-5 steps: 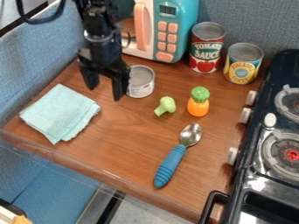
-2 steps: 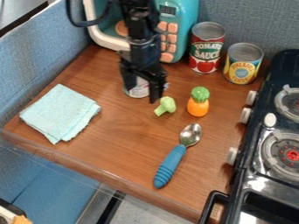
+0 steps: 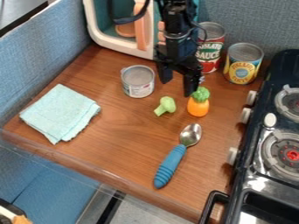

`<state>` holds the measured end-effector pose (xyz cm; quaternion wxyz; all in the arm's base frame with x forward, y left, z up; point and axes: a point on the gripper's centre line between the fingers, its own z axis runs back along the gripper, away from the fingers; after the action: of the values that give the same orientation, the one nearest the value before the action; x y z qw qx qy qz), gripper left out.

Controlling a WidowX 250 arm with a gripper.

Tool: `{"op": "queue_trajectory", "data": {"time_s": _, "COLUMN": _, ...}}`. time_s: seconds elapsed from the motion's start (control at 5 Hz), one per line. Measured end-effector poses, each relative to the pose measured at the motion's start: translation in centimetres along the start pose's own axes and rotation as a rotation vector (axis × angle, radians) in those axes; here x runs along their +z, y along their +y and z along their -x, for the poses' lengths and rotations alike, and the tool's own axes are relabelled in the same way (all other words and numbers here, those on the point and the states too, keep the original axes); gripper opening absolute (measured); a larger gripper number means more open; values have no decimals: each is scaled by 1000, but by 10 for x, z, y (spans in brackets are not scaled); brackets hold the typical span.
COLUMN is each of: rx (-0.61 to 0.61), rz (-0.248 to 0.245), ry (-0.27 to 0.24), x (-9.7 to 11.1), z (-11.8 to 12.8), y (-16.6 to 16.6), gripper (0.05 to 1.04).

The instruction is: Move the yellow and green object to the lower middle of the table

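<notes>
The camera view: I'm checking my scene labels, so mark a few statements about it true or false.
The spoon has a blue handle. True.
The hand is closed around the orange and green toy. False: its fingers are apart, and the toy stands on the table, not between them.
The folded cloth lies right of the spoon in the picture. False: it lies left.
Two labeled cans stand near the stove. True.
</notes>
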<state>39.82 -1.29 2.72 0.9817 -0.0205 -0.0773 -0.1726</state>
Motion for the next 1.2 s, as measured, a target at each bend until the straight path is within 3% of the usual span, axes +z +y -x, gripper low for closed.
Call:
{"op": "queue_trajectory", "data": {"time_s": 0.2, "rx": -15, "rz": -8, "ry": 32, "x": -5, "z": -2, "y": 0, "gripper": 999}}
{"op": "queue_trajectory", "data": {"time_s": 0.4, "rx": -9, "rz": -17, "ry": 94, "x": -12, "z": 14, "y": 0, "gripper": 999}}
{"op": "queue_trajectory", "data": {"time_s": 0.6, "rx": -4, "rz": -3, "ry": 118, "x": -21, "z": 25, "y": -4, "gripper": 998}}
{"op": "queue_trajectory", "data": {"time_s": 0.8, "rx": -1, "rz": 22, "ry": 65, "x": -9, "z": 15, "y": -10, "gripper": 998}}
{"op": "queue_trajectory", "data": {"time_s": 1.0, "rx": -43, "rz": 35, "ry": -22, "x": 10, "z": -11, "y": -26, "gripper": 998}}
{"op": "queue_trajectory", "data": {"time_s": 1.2, "rx": -92, "rz": 55, "ry": -78, "x": 22, "z": -34, "y": -44, "gripper": 998}}
